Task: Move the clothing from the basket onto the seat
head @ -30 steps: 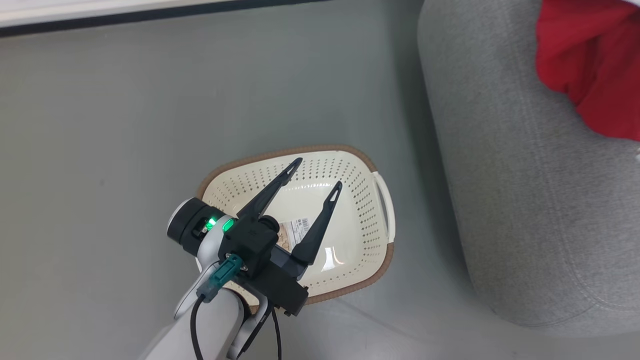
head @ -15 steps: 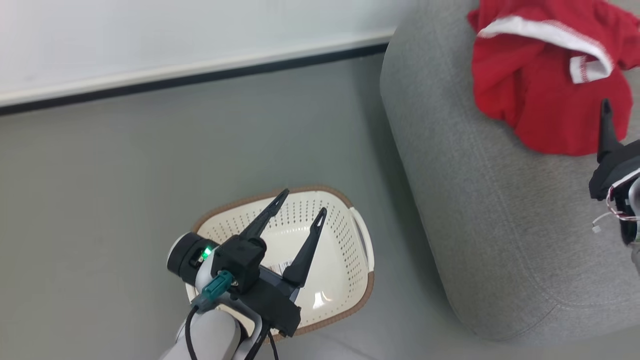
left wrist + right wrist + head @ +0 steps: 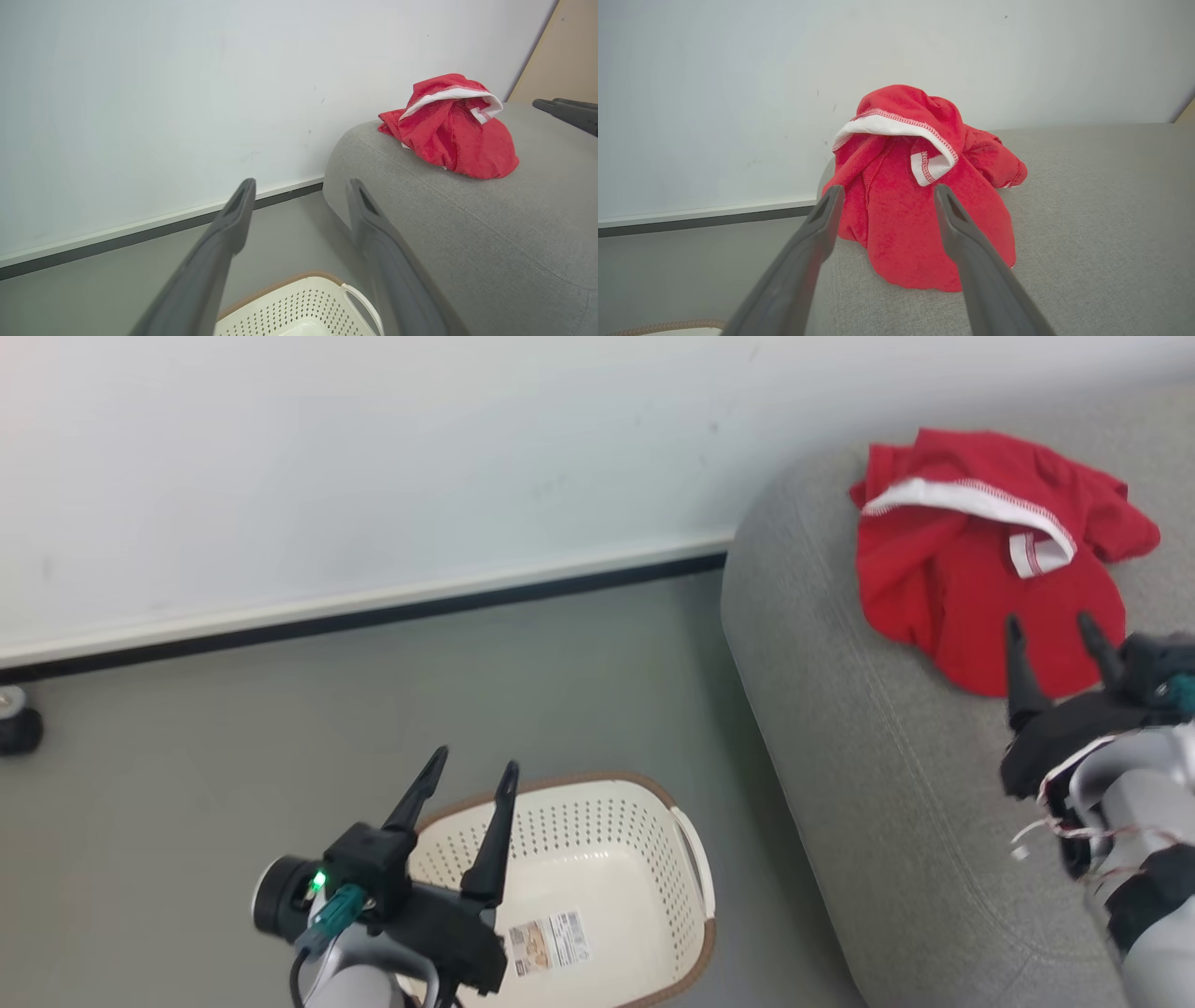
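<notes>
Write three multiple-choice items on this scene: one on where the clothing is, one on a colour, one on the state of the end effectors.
1. Where does the red clothing lie?
A) inside the basket
B) on the grey seat
C) draped over the basket's rim

2. What colour is the basket's rim?
A) brown
B) blue
C) black

3. How do the left end effector and the right end effector stand?
A) both shut on cloth
B) left open, right shut on cloth
C) both open, holding nothing

Key:
1 B: the heap rests on top of the seat, near its rounded edge.
2 A: a brown band runs round the cream perforated wall.
3 C: each wrist view shows a gap between the two fingers with nothing gripped.
</notes>
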Tool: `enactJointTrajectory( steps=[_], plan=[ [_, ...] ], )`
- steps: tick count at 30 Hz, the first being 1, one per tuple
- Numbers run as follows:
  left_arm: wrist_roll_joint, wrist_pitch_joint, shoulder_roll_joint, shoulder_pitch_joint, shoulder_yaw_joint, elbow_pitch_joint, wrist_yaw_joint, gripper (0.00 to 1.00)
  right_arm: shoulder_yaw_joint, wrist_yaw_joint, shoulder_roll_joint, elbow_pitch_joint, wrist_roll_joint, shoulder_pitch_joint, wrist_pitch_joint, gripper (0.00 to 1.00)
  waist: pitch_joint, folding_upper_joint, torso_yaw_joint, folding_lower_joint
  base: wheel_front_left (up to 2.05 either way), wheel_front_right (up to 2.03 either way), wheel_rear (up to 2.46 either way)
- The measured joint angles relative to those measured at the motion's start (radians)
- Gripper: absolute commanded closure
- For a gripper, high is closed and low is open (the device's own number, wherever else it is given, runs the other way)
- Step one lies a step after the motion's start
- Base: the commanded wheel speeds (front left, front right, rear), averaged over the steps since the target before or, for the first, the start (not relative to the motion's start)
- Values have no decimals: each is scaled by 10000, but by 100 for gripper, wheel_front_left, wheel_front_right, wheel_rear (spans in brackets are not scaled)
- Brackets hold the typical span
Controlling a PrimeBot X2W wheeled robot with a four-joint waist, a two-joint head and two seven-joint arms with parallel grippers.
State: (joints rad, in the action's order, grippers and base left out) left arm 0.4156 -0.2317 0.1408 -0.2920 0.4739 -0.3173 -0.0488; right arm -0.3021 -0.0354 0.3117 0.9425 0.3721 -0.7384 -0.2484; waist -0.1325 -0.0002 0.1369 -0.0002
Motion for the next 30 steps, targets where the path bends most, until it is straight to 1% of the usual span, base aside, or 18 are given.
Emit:
enactJointTrajectory(
  steps=[3, 5, 9, 12, 14, 17, 22, 26, 27, 30],
  plan=[
    [42, -4, 92, 304, -192, -107, -146, 0, 4, 2, -265, -293, 94, 501, -8, 0, 376, 0, -168, 0, 0, 0, 0],
    [56, -6, 121, 407, -257, -142, -167, 0, 4, 2, -320, -378, 105, 673, -8, 0, 499, 0, -228, 0, 0, 0, 0],
    [98, -84, 362, 1139, -596, -48, -322, 0, 21, 13, -612, -1193, 194, 1728, -8, 0, 1080, 0, -575, -1, 0, 0, 0],
    [130, -94, 600, 1579, -869, 119, -428, 0, 19, 140, -786, -1868, 194, 2324, -8, 0, 1338, 0, -826, 1, 0, 0, 0],
    [150, -98, 744, 1835, -1080, 255, -481, 0, 10, 244, -917, -2341, 190, 2703, -10, 0, 1479, 1, -988, 0, 0, 0, 0],
    [157, -113, 926, 2235, -1406, 497, -568, 0, -59, 485, -1104, -3045, 117, 3245, -10, 0, 1666, 1, -1190, 1, 0, 0, 0],
    [157, -125, 1101, 2760, -1768, 871, -583, 0, -105, 978, -1283, -4339, -71, 4182, -10, 0, 1876, 1, -1370, 1, 0, 0, 0],
    [142, -178, 1181, 3246, -2123, 1198, -667, 0, -127, 1239, -1446, -5423, -274, 5138, -12, 0, 1969, 1, -1366, 1, 0, 0, 0],
    [142, -178, 1181, 3246, -2123, 1198, -667, 0, -127, 1239, -1446, -5423, -274, 5138, -12, 0, 1969, 1, -1366, 1, 0, 0, 0],
    [142, -178, 1202, 3622, -2303, 1406, -669, 0, -59, 1327, -1569, -6090, -307, 5714, -12, 0, 2025, 3, -1307, 1, 0, 0, 0]
  ],
)
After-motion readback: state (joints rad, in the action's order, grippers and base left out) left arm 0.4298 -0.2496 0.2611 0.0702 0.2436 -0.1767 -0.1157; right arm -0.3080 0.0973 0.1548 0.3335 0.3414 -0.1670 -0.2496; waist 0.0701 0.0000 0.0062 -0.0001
